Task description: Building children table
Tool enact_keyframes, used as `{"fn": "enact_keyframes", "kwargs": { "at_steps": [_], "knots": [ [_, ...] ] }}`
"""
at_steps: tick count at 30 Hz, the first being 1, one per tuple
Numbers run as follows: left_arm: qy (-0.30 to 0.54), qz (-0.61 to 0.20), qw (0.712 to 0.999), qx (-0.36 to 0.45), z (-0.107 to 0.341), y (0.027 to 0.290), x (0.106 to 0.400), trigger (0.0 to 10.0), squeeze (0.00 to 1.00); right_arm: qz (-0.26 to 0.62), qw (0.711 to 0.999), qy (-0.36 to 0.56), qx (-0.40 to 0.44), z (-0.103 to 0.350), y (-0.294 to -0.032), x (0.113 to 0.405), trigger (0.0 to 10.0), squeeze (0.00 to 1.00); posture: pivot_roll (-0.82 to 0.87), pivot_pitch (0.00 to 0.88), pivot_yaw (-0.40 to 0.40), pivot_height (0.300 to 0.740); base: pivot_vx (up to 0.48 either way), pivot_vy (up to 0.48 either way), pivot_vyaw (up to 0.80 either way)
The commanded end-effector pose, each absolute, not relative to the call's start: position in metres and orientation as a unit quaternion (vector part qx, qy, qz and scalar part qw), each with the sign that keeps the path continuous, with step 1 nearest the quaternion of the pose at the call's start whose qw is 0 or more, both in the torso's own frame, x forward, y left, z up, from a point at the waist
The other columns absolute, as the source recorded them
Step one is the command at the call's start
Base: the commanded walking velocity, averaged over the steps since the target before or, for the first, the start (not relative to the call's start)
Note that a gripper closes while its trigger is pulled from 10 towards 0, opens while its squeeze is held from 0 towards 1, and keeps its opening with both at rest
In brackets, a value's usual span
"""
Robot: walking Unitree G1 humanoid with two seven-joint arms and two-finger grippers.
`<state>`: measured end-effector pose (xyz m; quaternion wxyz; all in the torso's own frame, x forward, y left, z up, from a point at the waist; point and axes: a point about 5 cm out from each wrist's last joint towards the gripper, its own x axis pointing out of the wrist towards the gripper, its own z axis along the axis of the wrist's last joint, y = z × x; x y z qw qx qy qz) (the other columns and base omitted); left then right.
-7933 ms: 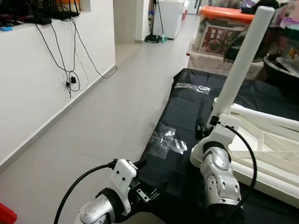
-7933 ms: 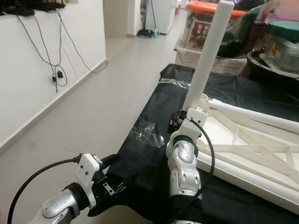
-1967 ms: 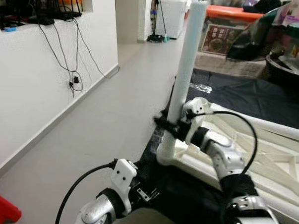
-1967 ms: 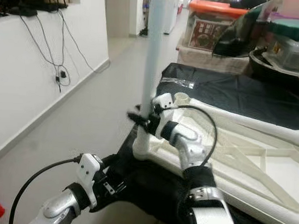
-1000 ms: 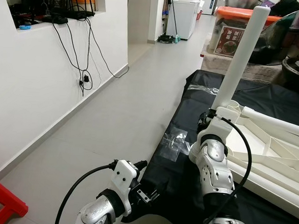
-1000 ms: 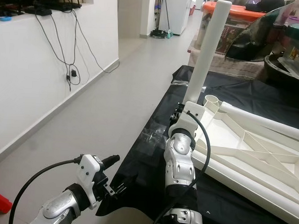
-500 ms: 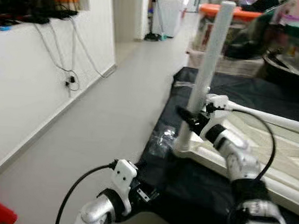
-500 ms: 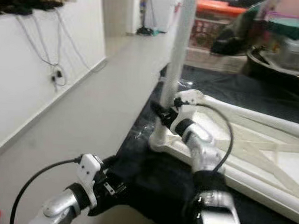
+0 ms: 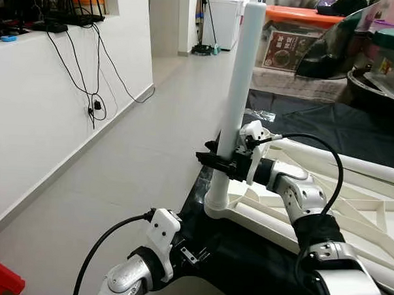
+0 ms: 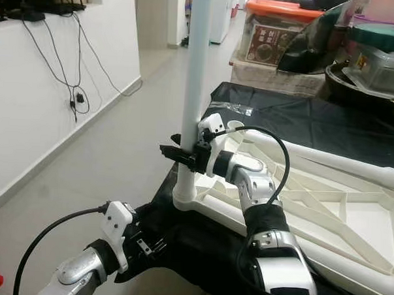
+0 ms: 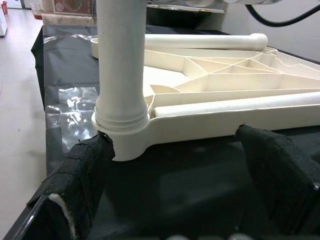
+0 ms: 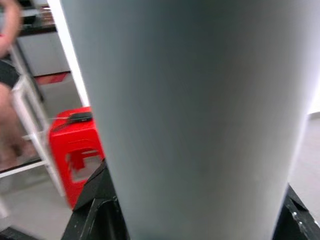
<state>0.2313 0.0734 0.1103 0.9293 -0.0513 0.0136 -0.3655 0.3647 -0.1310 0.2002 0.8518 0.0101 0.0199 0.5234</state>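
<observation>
At the near corner of the upturned white tabletop (image 9: pixel 351 213), our right gripper (image 9: pixel 224 163) is clamped around the upright table leg (image 9: pixel 239 90) standing in its socket. Our left gripper (image 11: pixel 170 170) hangs just above the black-covered surface (image 10: pixel 296 119), fingers spread wide and holding nothing.

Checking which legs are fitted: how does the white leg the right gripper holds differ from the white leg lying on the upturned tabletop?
The gripped leg stands upright in a corner socket of the tabletop; the loose leg lies flat along the frame, in no socket. The right gripper clamps the gripped leg low down; nothing holds the loose leg. Both are plain white round tubes.
</observation>
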Motion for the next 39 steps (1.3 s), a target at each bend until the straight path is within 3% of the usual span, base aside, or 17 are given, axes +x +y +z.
{"fn": "enact_keyframes", "kwargs": {
  "at_steps": [1, 2, 3, 10, 11, 13, 15, 16, 17, 18, 22, 24, 34, 35, 37, 38, 39],
  "knots": [
    [0.018, -0.362, 0.931, -0.051, 0.109, 0.075, 0.23, 10.0, 0.0, 0.557, 0.83, 0.027, 0.017, 0.196, -0.125, 0.361, 10.0, 0.0, 0.03, 0.016, -0.034, 0.74, 0.0, 0.0, 0.0],
    [0.018, -0.362, 0.931, -0.051, 0.109, 0.075, 0.23, 10.0, 0.0, 0.569, 0.822, 0.031, 0.018, 0.196, -0.127, 0.36, 9.7, 0.0, 0.03, 0.016, -0.034, 0.74, 0.0, 0.0, 0.0],
    [0.019, -0.363, 0.93, -0.051, 0.109, 0.075, 0.23, 10.0, 0.0, 0.574, 0.818, 0.033, 0.023, 0.196, -0.129, 0.359, 0.0, 0.0, 0.02, 0.016, -0.035, 0.74, 0.0, 0.0, 0.0],
    [0.019, -0.366, 0.929, -0.051, 0.109, 0.074, 0.23, 10.0, 0.0, 0.564, 0.825, 0.027, 0.02, 0.193, -0.133, 0.358, 0.0, 0.0, 0.03, 0.013, -0.04, 0.74, 0.0, 0.0, 0.0],
    [0.019, -0.365, 0.93, -0.051, 0.109, 0.074, 0.23, 10.0, 0.0, 0.498, 0.867, 0.029, 0.018, 0.189, -0.135, 0.364, 0.0, 0.0, 0.03, 0.014, -0.041, 0.74, 0.0, 0.0, 0.0],
    [0.019, -0.365, 0.93, -0.051, 0.109, 0.074, 0.23, 10.0, 0.0, 0.498, 0.867, 0.029, 0.018, 0.189, -0.135, 0.364, 0.0, 0.0, 0.03, 0.014, -0.041, 0.74, 0.0, 0.0, 0.0],
    [0.019, -0.363, 0.93, -0.051, 0.109, 0.075, 0.23, 10.0, 0.0, 0.257, 0.966, 0.033, 0.008, 0.178, -0.153, 0.38, 0.0, 0.0, 0.02, 0.015, -0.036, 0.74, 0.0, 0.0, 0.0],
    [0.019, -0.363, 0.93, -0.05, 0.109, 0.075, 0.23, 10.0, 0.0, 0.16, 0.986, 0.035, 0.007, 0.174, -0.164, 0.382, 0.0, 0.0, 0.02, 0.015, -0.036, 0.74, 0.0, 0.0, 0.0],
    [0.019, -0.363, 0.93, -0.05, 0.109, 0.075, 0.23, 10.0, 0.0, 0.16, 0.986, 0.035, 0.007, 0.174, -0.164, 0.382, 0.0, 0.0, 0.02, 0.015, -0.036, 0.74, 0.0, 0.0, 0.0],
    [0.02, -0.365, 0.93, -0.05, 0.109, 0.076, 0.23, 10.0, 0.0, -0.03, 0.999, 0.027, 0.016, 0.172, -0.193, 0.377, 0.0, 0.0, 0.02, 0.016, -0.031, 0.74, 0.0, 0.0, 0.0],
    [0.02, -0.365, 0.929, -0.05, 0.109, 0.076, 0.23, 10.0, 0.0, -0.078, 0.997, 0.022, 0.014, 0.172, -0.201, 0.373, 0.0, 0.0, 0.02, 0.015, -0.029, 0.74, 0.0, 0.0, 0.0],
    [0.021, -0.366, 0.929, -0.049, 0.109, 0.076, 0.23, 10.0, 0.0, -0.197, 0.98, 0.007, 0.02, 0.174, -0.212, 0.355, 0.0, 0.0, 0.02, 0.013, -0.035, 0.74, 0.0, 0.0, 0.0],
    [0.02, -0.365, 0.93, -0.048, 0.108, 0.075, 0.23, 10.0, 0.0, -0.295, 0.953, 0.034, 0.061, 0.164, -0.192, 0.332, 0.0, 0.0, 0.02, 0.005, -0.038, 0.74, 0.0, 0.0, 0.0],
    [0.02, -0.365, 0.929, -0.049, 0.108, 0.075, 0.23, 10.0, 0.0, -0.283, 0.957, 0.025, 0.06, 0.166, -0.184, 0.334, 8.5, 0.0, 0.02, 0.004, -0.037, 0.74, 0.0, 0.0, 0.0],
    [0.02, -0.366, 0.929, -0.049, 0.108, 0.075, 0.23, 10.0, 0.0, -0.267, 0.961, 0.009, 0.068, 0.168, -0.177, 0.338, 10.0, 0.0, 0.02, 0.002, -0.037, 0.74, 0.0, 0.0, 0.0],
    [0.02, -0.366, 0.929, -0.049, 0.108, 0.075, 0.23, 10.0, 0.0, -0.267, 0.961, 0.009, 0.068, 0.168, -0.177, 0.338, 10.0, 0.0, 0.02, 0.002, -0.037, 0.74, 0.0, 0.0, 0.0],
    [0.02, -0.367, 0.929, -0.049, 0.108, 0.075, 0.229, 10.0, 0.0, -0.221, 0.973, -0.027, 0.067, 0.176, -0.17, 0.344, 10.0, 1.0, 0.02, 0.0, -0.039, 0.74, 0.0, 0.0, 0.0]
  ]
}}
